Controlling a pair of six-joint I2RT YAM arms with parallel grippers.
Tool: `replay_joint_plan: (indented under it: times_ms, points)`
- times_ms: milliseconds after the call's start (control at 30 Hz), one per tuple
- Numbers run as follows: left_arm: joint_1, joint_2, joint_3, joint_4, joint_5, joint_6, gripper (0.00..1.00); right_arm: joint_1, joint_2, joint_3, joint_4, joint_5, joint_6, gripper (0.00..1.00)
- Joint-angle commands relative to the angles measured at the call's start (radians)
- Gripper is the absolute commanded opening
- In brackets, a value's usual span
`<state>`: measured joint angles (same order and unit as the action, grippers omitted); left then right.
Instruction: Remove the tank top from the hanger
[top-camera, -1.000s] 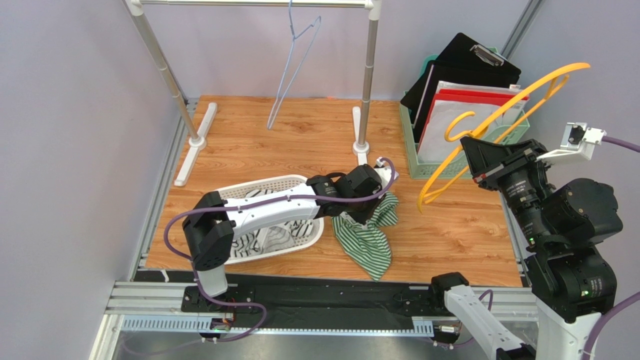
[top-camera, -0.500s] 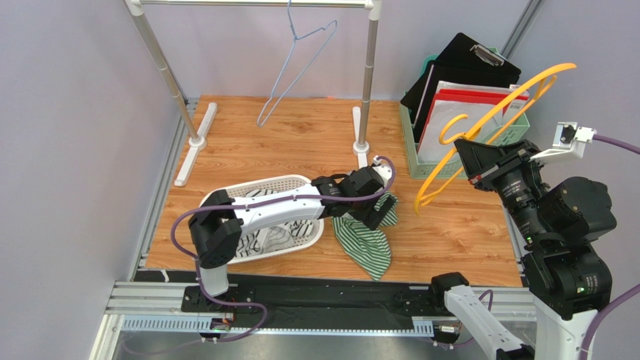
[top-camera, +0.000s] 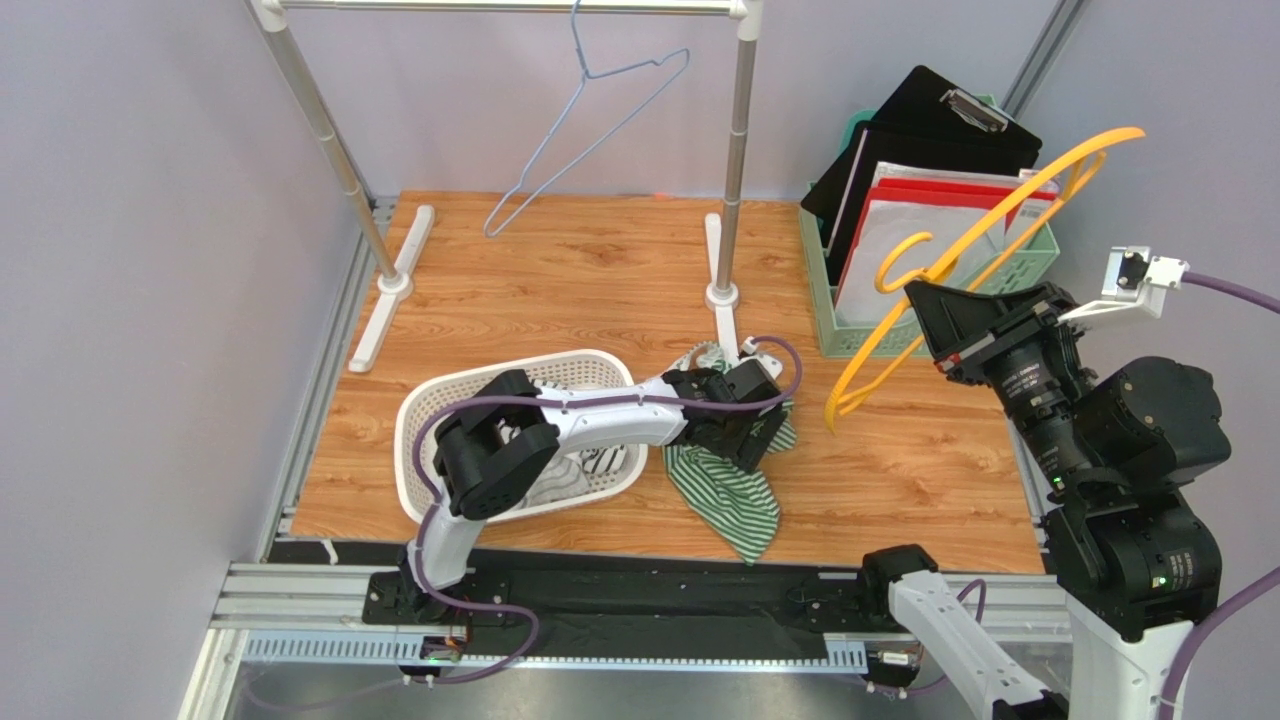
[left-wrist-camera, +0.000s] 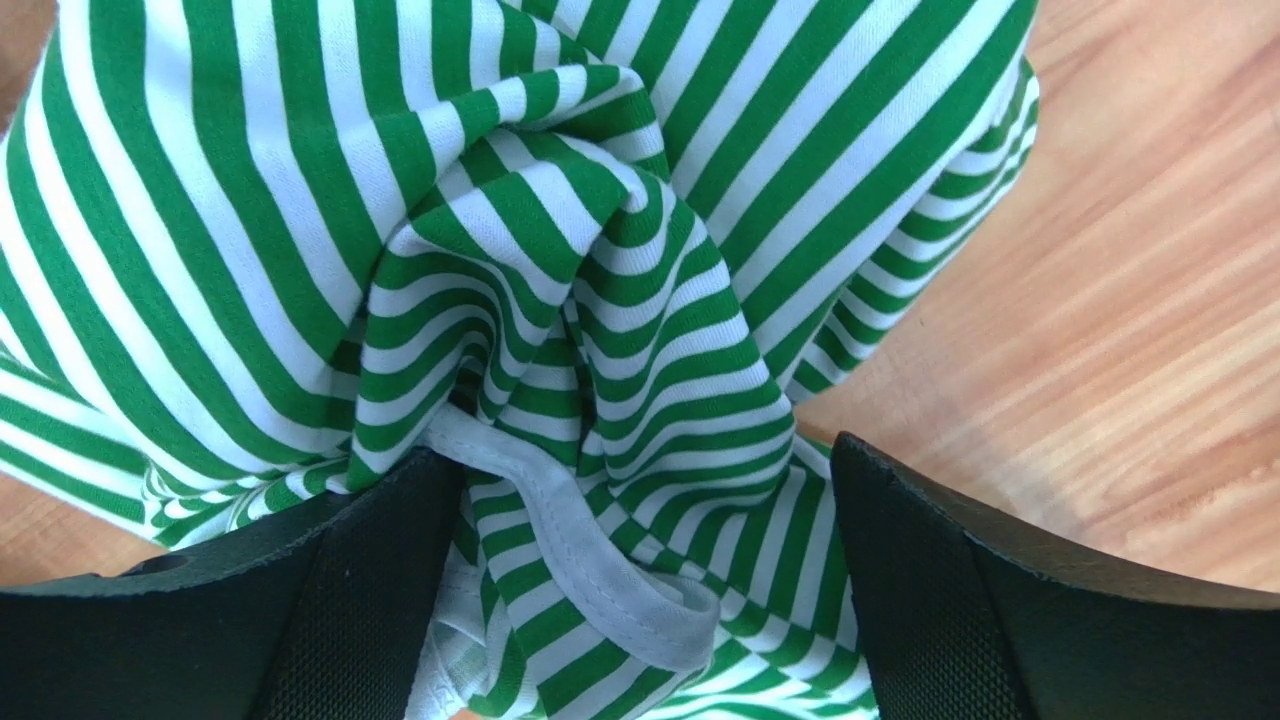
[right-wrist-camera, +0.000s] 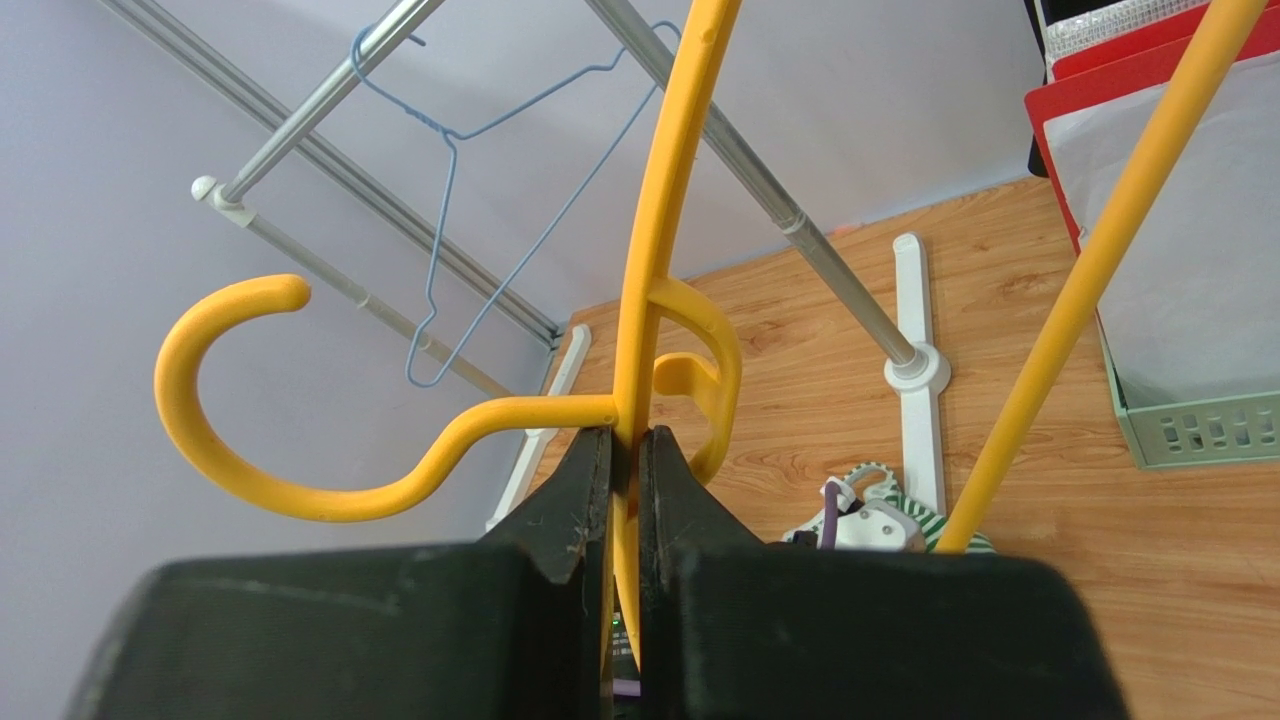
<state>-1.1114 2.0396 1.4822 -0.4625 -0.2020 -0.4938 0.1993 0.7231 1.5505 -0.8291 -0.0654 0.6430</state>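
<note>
The tank top lies crumpled on the table, near the basket and well apart from the hanger. The left gripper is over it, jaws wide, with cloth between them. The right gripper, raised, is clamped on the hanger.

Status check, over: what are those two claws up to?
Left gripper open over striped tank top on table. Right gripper shut on yellow hanger, bare, raised. Nothing blocking.
</note>
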Motion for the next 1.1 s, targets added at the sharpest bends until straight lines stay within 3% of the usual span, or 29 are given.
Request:
replay_joint_plan:
  times_ms: [0,33,167,233,333,433,800,1067]
  points:
    - [-0.005,0.027,-0.019,0.064,-0.007,-0.046,0.90,-0.005,-0.013,-0.007,0.050,-0.027,0.003,0.00]
    - [-0.005,0.031,-0.026,0.073,-0.010,-0.052,0.88,-0.005,-0.013,-0.007,0.050,-0.027,0.001,0.00]
    - [-0.005,0.027,-0.056,0.084,-0.040,-0.065,0.52,-0.005,-0.017,-0.007,0.042,-0.025,-0.003,0.00]
    - [-0.005,0.008,-0.065,0.071,-0.057,-0.063,0.41,-0.006,-0.014,-0.007,0.042,-0.030,-0.002,0.00]
    - [-0.005,-0.056,-0.074,0.050,-0.085,-0.055,0.16,-0.003,-0.013,-0.007,0.042,-0.037,0.000,0.00]
    - [-0.005,-0.152,-0.073,0.004,-0.132,-0.045,0.00,-0.005,-0.011,-0.007,0.042,-0.040,0.001,0.00]
    - [-0.005,-0.550,-0.051,-0.120,-0.200,0.090,0.00,-0.005,-0.017,-0.007,0.051,-0.048,0.012,0.00]
    - [-0.002,-0.839,-0.076,-0.197,-0.269,0.110,0.00,-0.005,-0.013,-0.024,0.068,-0.068,0.024,0.00]
